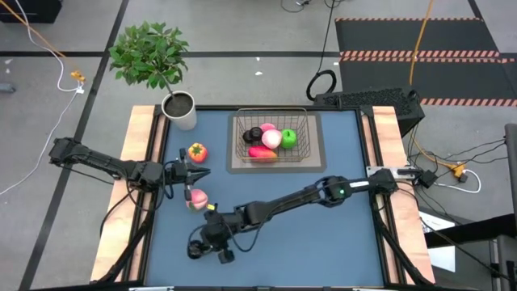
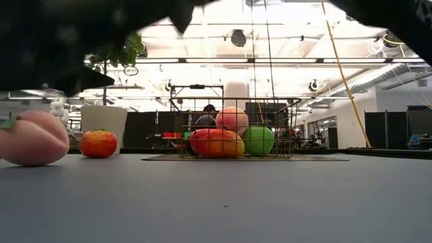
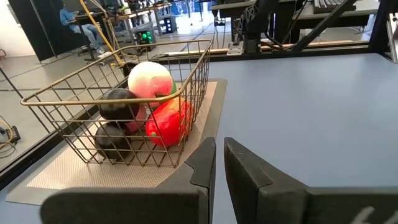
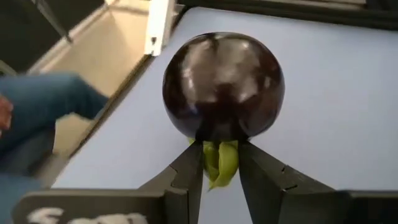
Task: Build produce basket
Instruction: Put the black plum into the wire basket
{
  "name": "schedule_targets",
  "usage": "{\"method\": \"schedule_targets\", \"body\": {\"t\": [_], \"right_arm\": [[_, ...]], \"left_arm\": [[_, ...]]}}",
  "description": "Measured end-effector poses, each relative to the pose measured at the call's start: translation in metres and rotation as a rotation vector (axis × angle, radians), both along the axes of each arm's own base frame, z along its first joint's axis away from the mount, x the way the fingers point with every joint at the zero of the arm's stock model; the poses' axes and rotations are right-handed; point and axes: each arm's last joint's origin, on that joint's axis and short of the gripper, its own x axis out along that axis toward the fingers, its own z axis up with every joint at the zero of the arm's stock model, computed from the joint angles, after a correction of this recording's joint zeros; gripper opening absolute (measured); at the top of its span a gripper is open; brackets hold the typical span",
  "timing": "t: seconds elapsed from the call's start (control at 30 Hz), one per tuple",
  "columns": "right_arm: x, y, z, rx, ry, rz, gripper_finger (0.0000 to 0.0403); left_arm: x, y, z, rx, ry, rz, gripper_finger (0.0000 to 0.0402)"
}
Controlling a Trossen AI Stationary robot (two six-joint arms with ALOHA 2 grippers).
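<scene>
The wire basket (image 1: 271,137) stands on a tan mat at the table's far middle and holds a peach, a green apple, a red oval and dark round ones (image 3: 119,102). An orange-red fruit (image 1: 196,151) and a pink peach (image 1: 196,198) lie on the table at the left. My left gripper (image 1: 200,172), shut, hovers between them and points right, past the basket's near side. My right gripper (image 1: 202,242) is stretched to the near left and is shut on a dark round fruit (image 4: 222,87). My right gripper pinches the dark round fruit's green leafy stem end (image 4: 217,163) between its two fingers (image 4: 189,171). The dark ball sticks out past the fingertips, over the table's near left part. It is held clear of the table.
A white pot (image 1: 181,109) with a leafy plant stands at the far left corner. Wooden strips (image 1: 137,153) run along the table's sides. A person's blue-clad leg (image 4: 37,106) shows beyond the near left edge. Bare blue table (image 1: 323,234) lies at the near right.
</scene>
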Motion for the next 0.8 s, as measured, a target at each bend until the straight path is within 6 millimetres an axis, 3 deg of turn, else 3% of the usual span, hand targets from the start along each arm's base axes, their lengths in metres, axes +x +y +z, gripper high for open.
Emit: {"method": "schedule_targets", "body": {"t": [0.23, 0.43, 0.63, 0.8], "right_arm": [[-0.037, 0.010, 0.071, -0.153, 0.034, 0.049, 0.0078], [-0.078, -0.011, 0.121, -0.312, 0.046, -0.143, 0.0061], [-0.143, -0.058, 0.148, -0.411, -0.015, -0.415, 0.0058], [-0.208, -0.115, 0.145, -0.449, -0.182, -0.739, 0.0058]], "left_arm": [[0.000, 0.000, 0.000, 0.000, 0.001, 0.000, 0.0037], [0.000, 0.000, 0.000, 0.000, -0.002, 0.000, 0.0037], [0.000, 0.000, 0.000, 0.000, 0.000, 0.000, 0.0037], [0.000, 0.000, 0.000, 0.000, 0.000, 0.000, 0.0037]]}}
